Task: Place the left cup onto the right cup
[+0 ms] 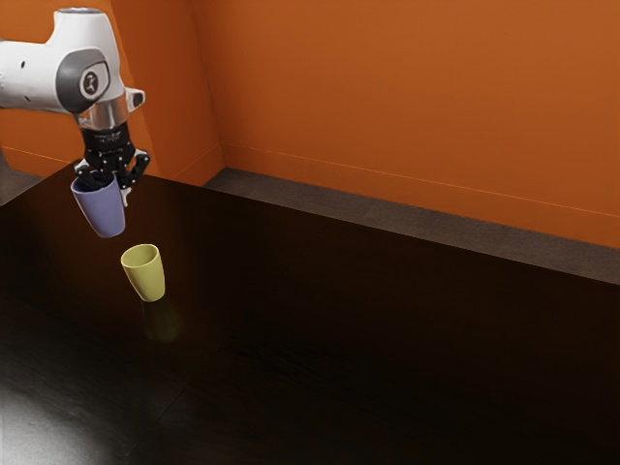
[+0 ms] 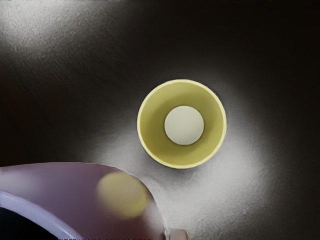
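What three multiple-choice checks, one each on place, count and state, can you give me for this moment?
1. Where is the purple cup relative to the yellow cup?
A. In the air above it, toward the exterior view's left.
B. Nested inside it.
C. Lying on its side next to it.

2. How many cups are there?
A. One.
B. Two.
C. Three.

3. What is the hand doing?
A. Open and empty.
B. Shut on the purple cup.
C. Pushing the yellow cup.

Answers:
1 A, the purple cup hangs clear of the table.
2 B, one purple, one yellow.
3 B, the hand grips the purple cup at its rim.
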`<control>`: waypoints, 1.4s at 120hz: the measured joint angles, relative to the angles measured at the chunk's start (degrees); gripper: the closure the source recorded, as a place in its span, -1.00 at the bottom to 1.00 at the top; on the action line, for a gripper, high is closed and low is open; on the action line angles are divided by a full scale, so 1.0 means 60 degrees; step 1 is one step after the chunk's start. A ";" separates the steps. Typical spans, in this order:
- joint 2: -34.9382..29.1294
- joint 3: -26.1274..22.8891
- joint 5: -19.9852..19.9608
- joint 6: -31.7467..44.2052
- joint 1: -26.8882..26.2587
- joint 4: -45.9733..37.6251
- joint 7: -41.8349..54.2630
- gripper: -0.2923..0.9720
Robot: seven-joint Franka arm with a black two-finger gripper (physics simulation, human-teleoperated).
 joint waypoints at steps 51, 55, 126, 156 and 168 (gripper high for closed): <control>0.0772 0.0004 -0.0001 0.0046 0.0031 0.0757 0.0871 0.70; 0.0796 0.0003 -0.0002 0.0061 0.0033 0.0758 0.0922 0.70; 0.1424 0.0072 -0.0123 0.0379 0.0077 0.0861 0.1606 0.70; 0.1676 0.0076 -0.0158 0.0576 0.0093 0.1033 0.1861 0.70; 0.1760 0.0076 -0.0171 0.0610 0.0093 0.1059 0.1937 0.70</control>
